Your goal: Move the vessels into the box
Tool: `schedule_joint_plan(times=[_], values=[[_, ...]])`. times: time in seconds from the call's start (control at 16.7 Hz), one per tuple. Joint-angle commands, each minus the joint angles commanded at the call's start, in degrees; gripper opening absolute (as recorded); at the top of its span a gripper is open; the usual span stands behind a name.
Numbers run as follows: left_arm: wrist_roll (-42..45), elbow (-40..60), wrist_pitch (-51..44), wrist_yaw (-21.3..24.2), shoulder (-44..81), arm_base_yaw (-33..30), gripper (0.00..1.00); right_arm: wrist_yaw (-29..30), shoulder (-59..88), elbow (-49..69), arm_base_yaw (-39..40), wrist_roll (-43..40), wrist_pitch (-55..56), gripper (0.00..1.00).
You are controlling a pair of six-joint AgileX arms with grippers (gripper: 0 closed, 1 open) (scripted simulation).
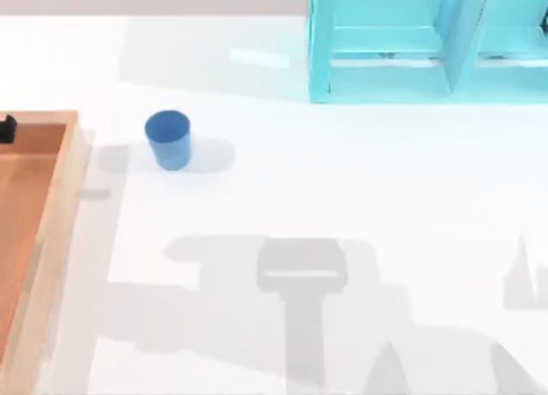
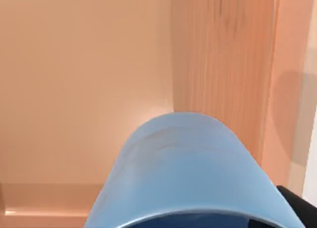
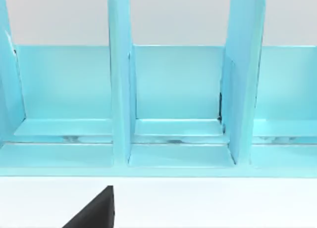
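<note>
One blue cup (image 1: 168,138) stands upright on the white table, just right of the box (image 1: 38,232), the shallow orange-brown tray at the left edge. A second blue cup (image 2: 190,173) hangs close under the left wrist camera, above the box floor (image 2: 84,89) near its light wood wall (image 2: 223,65). My left gripper (image 1: 7,128) shows as a dark bit over the box's far end and is shut on this cup; one dark finger (image 2: 297,208) lies beside it. A dark finger (image 3: 94,213) of my right gripper points at the cyan frame.
A cyan shelf-like frame (image 1: 428,44) with upright dividers (image 3: 119,89) stands at the back right. Grey shadows of the arms fall across the white table's front half.
</note>
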State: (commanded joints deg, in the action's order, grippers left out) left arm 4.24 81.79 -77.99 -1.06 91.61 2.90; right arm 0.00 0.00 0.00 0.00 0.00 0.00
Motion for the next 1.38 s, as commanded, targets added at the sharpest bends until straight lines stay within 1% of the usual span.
schedule_joint_plan(times=[0.18,0.36,0.72,1.14,1.38], values=[[7.69,-9.42,-0.18,0.42,-9.28,7.94,0.00,0.00,0.00,0.00,0.00,0.00,0.00,1.00],[11.74,-13.67,-0.27,0.70,-13.52,12.06,0.00,0.00,0.00,0.00,0.00,0.00,0.00,1.00],[12.24,-14.69,0.71,0.64,-13.39,12.30,0.00,0.00,0.00,0.00,0.00,0.00,0.00,1.00],[14.05,-25.80,13.57,0.82,-12.26,14.30,0.00,0.00,0.00,0.00,0.00,0.00,0.00,1.00],[14.50,-27.02,14.73,0.79,-11.88,14.79,0.00,0.00,0.00,0.00,0.00,0.00,0.00,1.00]])
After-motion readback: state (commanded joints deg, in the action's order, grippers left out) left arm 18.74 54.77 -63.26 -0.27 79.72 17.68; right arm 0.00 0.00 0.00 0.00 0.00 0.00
